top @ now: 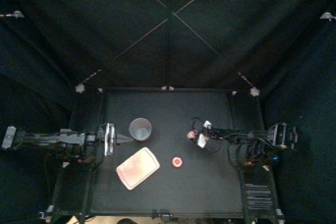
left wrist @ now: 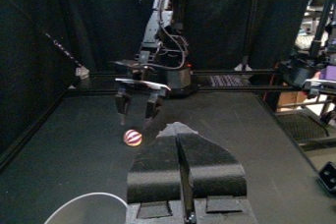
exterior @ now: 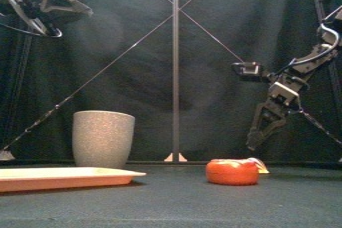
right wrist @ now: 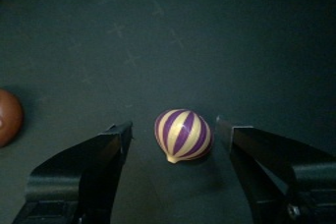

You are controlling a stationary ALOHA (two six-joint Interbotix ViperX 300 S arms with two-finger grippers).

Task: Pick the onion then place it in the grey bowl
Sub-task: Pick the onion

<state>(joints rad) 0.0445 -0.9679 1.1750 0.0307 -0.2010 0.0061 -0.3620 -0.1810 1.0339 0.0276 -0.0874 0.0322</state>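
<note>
Right wrist view shows the right gripper point(right wrist: 180, 130) with its fingers point(right wrist: 92, 159) spread wide and released. The onion point(right wrist: 184, 136) lies on the black table point(right wrist: 197, 31) squarely between them, touching neither. The onion is purple with cream stripes. A red toy food point(right wrist: 6, 116), probably a tomato though only its edge shows here, sits outside one finger and well apart from it. In the front view this gripper hangs just behind the red toy food, and the grey bowl point(exterior: 103, 138) and pink tray point(exterior: 67, 177) stand far from its fingers. The left gripper point(left wrist: 180, 135) rests near the grey bowl, its fingers clenched on nothing.
</note>
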